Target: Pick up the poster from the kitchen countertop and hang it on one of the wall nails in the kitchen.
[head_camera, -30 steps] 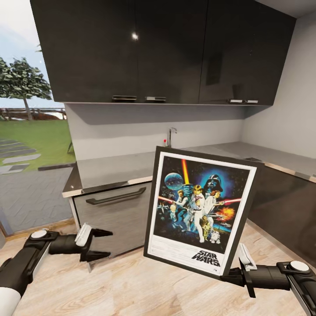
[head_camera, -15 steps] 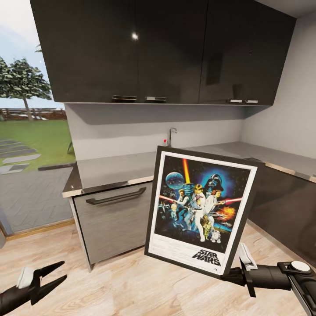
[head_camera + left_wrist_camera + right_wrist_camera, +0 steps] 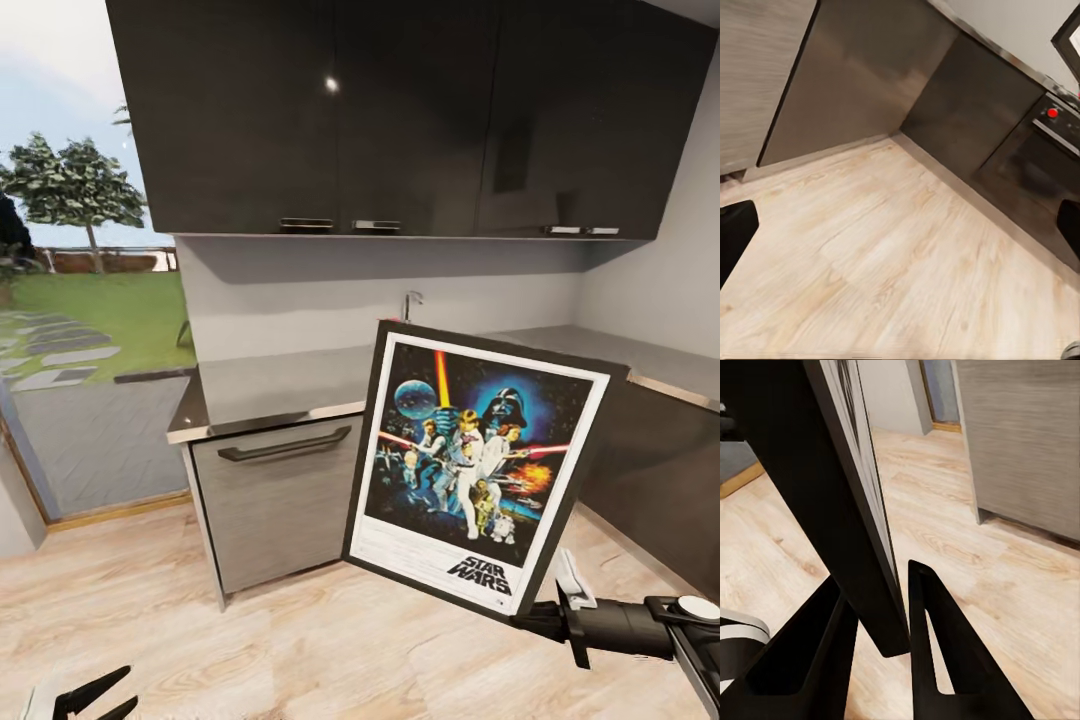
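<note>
Pinched tight on the lower corner of the poster, your right gripper holds the frame upright and a little tilted in the air, in front of the kitchen countertop and clear of it. In the right wrist view the two fingers bracket the black frame edge, one on each face. Your left gripper hangs low over the wooden floor with its jaws spread and nothing between them.

So the pickup looks done; the hanging is all ahead of you, and I can't spot a wall nail from here. You'll likely need to turn or roll to find one.

Watch the room: the cabinet corner sits just left of the poster, and the dark cabinet run closes in on the right. Open floor lies toward the glass door, so swing that way, keeping the frame's top corner off the counter edge.
</note>
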You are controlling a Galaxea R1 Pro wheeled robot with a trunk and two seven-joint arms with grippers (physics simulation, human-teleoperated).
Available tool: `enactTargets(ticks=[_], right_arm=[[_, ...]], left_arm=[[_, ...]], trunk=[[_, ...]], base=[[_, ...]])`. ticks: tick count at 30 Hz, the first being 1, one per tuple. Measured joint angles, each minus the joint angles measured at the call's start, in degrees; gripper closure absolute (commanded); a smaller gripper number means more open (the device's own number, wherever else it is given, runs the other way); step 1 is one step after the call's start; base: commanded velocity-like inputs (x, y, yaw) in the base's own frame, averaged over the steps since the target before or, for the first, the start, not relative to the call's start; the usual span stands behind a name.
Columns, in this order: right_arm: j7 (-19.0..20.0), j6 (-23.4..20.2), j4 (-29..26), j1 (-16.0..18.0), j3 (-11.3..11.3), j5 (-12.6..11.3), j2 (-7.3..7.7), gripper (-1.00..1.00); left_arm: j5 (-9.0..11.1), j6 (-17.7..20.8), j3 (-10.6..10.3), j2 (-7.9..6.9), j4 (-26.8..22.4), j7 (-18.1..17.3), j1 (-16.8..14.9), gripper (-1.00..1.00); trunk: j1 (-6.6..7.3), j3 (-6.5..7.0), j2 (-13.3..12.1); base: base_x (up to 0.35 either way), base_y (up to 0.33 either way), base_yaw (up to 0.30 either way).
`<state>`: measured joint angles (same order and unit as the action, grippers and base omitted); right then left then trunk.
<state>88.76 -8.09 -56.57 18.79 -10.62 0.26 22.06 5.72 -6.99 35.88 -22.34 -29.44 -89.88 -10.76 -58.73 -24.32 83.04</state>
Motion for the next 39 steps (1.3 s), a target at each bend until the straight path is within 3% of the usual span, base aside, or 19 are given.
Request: enactTargets(ticks=[8, 20, 39], right_arm=[[-0.06, 0.09, 0.09, 0.0, 0.12, 0.04, -0.69, 1.0], [-0.26, 0.18, 0.1, 0.0, 0.23, 0.28, -0.89, 1.0], [-0.19, 0.24, 0.04, -0.02, 0.33, 0.3, -2.01, 1.0]], left_arm=[[-0.02, -3.5, 0.0, -0.41, 4.3, 0.01, 0.03, -1.0], [-0.01, -4.45, 0.0, -0.95, 5.7, 0.02, 0.03, -1.0], [-0.06, -4.46, 0.01, -0.96, 6.86, 0.0, 0.01, -1.0]], trunk=[[0.0, 0.0, 0.0], [0.0, -0.14, 0.0], [-0.02, -0.2, 0.0]], base=[[0.0, 0.0, 0.283], [0.0, 0.0, 0.278], [-0.04, 0.045, 0.029]])
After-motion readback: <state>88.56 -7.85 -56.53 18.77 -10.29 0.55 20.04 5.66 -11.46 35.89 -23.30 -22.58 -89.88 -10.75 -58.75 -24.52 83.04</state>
